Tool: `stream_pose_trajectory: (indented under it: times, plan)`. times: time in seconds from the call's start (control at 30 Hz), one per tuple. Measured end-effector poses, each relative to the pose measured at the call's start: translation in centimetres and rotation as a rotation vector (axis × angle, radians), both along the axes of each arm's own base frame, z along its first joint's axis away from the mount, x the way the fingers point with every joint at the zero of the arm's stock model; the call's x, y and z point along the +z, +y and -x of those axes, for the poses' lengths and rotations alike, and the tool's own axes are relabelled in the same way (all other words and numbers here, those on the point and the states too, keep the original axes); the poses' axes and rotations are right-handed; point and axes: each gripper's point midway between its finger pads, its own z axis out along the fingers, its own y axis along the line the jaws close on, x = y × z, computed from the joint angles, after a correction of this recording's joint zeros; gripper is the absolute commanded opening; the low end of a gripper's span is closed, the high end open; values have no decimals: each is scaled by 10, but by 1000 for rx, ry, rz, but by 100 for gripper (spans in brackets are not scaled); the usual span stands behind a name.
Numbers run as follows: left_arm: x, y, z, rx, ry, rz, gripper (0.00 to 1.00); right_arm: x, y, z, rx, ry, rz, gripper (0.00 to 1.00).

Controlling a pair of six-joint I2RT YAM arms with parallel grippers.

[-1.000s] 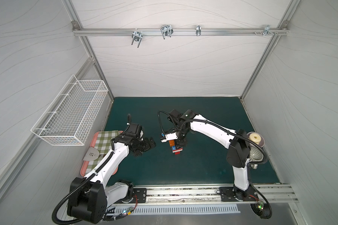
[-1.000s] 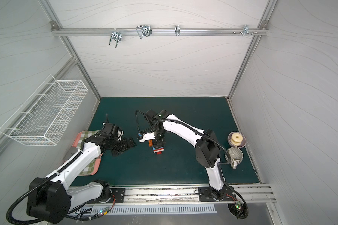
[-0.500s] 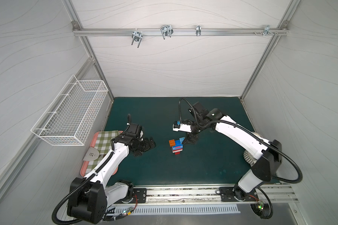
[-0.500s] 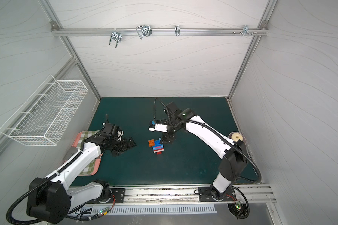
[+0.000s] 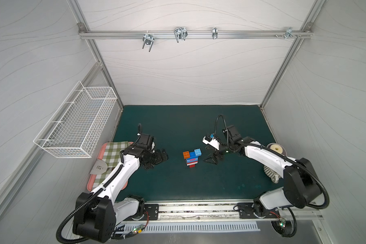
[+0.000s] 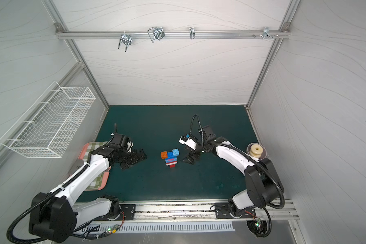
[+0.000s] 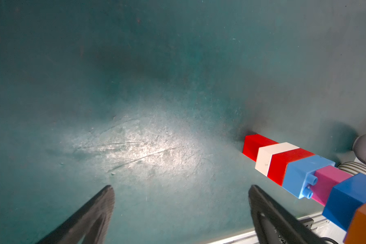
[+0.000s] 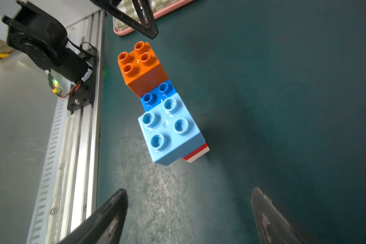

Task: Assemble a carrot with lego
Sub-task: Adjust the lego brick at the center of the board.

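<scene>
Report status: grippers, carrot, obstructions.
Left gripper open, empty. Right gripper open, empty. Carrot stands on mat between them, untouched. Nothing between grippers and carrot.

We list: white wave-patterned walls (image 5: 188, 69); dark green mat (image 5: 178, 126); far aluminium rail (image 5: 251, 34) with hooks (image 5: 179, 33); wire basket (image 5: 78, 124), left wall.

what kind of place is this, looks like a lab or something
Probably a robot lab test cell: a left arm and right arm bolted to one rail, white panel walls on an aluminium frame, and a green work mat.
</scene>
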Motion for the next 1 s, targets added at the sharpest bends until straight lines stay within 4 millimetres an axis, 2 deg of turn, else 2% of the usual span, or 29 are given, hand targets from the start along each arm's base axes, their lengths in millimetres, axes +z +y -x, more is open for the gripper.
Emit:
stream_pose_trajectory:
  times: [0.23, 0.63, 1.0]
  plan:
    - [3, 2, -1, 4, -16, -7, 99, -10, 13, 1, 5, 41, -120, 92]
    - [3, 3, -1, 7, -18, -14, 99, -21, 47, 9, 83, 70, -190, 92]
    - [2, 3, -1, 7, -17, -14, 99, -20, 55, 12, 103, 64, -221, 89]
